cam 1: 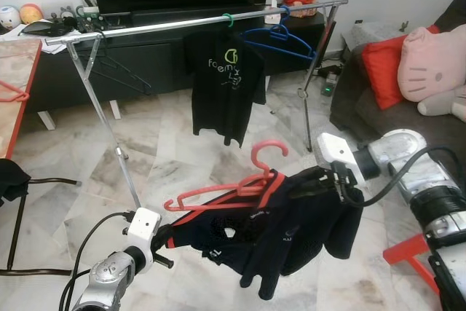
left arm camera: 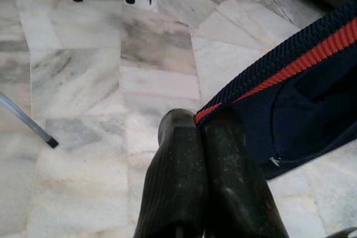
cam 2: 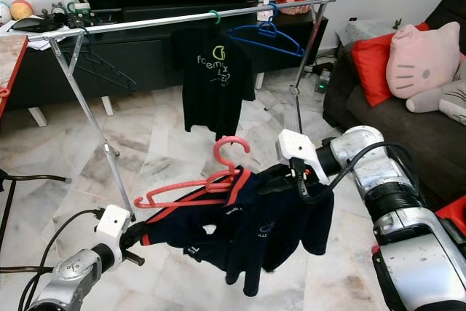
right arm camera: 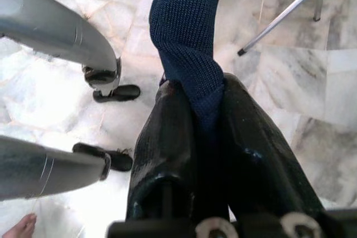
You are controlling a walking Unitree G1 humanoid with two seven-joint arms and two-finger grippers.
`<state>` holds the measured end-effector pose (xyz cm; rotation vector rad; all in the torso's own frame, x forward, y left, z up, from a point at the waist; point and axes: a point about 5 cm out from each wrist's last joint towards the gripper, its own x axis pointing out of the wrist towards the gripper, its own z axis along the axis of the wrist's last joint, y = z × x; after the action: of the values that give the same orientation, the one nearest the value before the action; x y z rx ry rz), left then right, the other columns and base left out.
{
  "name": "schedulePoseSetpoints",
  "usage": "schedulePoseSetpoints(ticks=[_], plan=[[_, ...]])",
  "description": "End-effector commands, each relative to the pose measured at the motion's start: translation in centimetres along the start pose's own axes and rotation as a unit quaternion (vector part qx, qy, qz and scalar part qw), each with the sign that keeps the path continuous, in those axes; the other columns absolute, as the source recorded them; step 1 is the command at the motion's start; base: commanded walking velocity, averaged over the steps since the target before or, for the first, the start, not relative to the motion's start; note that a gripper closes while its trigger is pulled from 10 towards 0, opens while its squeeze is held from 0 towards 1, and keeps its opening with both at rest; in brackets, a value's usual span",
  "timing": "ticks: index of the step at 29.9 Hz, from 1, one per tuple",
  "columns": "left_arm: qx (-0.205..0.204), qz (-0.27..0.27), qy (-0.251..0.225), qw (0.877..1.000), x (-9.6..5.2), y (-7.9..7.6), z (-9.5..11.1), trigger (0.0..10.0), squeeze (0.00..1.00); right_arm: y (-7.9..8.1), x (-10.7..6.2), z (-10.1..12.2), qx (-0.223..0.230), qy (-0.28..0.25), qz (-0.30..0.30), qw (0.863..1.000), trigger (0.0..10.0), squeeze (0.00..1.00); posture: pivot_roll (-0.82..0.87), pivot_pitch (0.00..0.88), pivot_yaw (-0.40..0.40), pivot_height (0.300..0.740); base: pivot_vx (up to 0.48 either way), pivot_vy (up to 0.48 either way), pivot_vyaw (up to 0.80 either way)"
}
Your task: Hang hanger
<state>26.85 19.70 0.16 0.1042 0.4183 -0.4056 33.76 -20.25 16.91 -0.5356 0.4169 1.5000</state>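
A navy shirt with red trim (cam 1: pixel 284 234) hangs stretched between my two grippers, with a red hanger (cam 1: pixel 240 183) lying partly in its collar, hook up. My left gripper (cam 1: pixel 166 242) is shut on the shirt's left edge; its fingers (left arm camera: pixel 201 188) pinch the red-striped hem (left arm camera: pixel 268 76). My right gripper (cam 1: pixel 336 174) is shut on the shirt's right end, the knit cloth (right arm camera: pixel 189 59) squeezed between its fingers (right arm camera: pixel 162 154). Beyond them stands a metal clothes rail (cam 1: pixel 196 23) carrying a black T-shirt (cam 1: pixel 222 81) on a green hanger and an empty blue hanger (cam 1: pixel 280 40).
A black TV cabinet (cam 1: pixel 145 56) stands behind the rail. A sofa with a red cushion (cam 1: pixel 382 71) and pink plush (cam 1: pixel 433 60) is on the right. A red-edged table (cam 1: pixel 18 92) is at left. The rail's legs (cam 1: pixel 116 151) stand on marble floor.
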Motion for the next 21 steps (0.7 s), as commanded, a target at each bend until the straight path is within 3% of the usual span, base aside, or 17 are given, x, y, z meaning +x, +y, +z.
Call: schedulePoseSetpoints(ticks=[1, 8, 11, 13, 17, 21], plan=[[-0.003, 0.030, 0.042, 0.999, -0.9, 0.8, -1.8, 0.0, 0.00, 0.2, -2.2, -0.2, 0.000, 0.017, -0.010, 1.000, 0.0, 0.00, -0.04, 0.000, -0.095, 0.740, 0.000, 0.000, 0.00], [0.001, 0.035, 0.046, 0.998, -1.0, 1.0, -1.9, 0.0, 0.00, 0.7, -2.1, -0.9, -0.006, 0.055, 0.011, 0.998, 0.0, 0.00, -0.04, 0.000, -0.090, 0.740, 0.000, 0.000, 0.00], [0.001, 0.037, 0.047, 0.998, -1.0, 1.0, -1.9, 0.0, 0.00, 1.1, -2.2, -2.4, -0.014, 0.141, 0.021, 0.990, 0.0, 0.00, -0.04, 0.000, -0.090, 0.740, 0.000, 0.000, 0.00], [0.002, 0.040, 0.047, 0.998, -1.0, 1.1, -1.9, 0.0, 0.00, 1.1, -2.2, -3.0, -0.016, 0.171, 0.017, 0.985, 0.0, 0.00, -0.04, 0.000, -0.090, 0.740, 0.000, 0.000, 0.00], [0.004, 0.045, 0.047, 0.998, -1.0, 1.3, -1.9, 0.0, 0.00, 1.1, -2.1, -3.8, -0.030, 0.222, 0.005, 0.975, 0.0, 0.00, -0.03, 0.000, -0.089, 0.740, 0.000, 0.000, 0.00], [0.003, 0.045, 0.047, 0.998, -1.0, 1.3, -1.9, 0.0, 0.00, 0.8, -1.8, -4.1, -0.045, 0.240, -0.026, 0.969, 0.0, 0.00, -0.04, 0.000, -0.089, 0.740, 0.000, 0.000, 0.00]])
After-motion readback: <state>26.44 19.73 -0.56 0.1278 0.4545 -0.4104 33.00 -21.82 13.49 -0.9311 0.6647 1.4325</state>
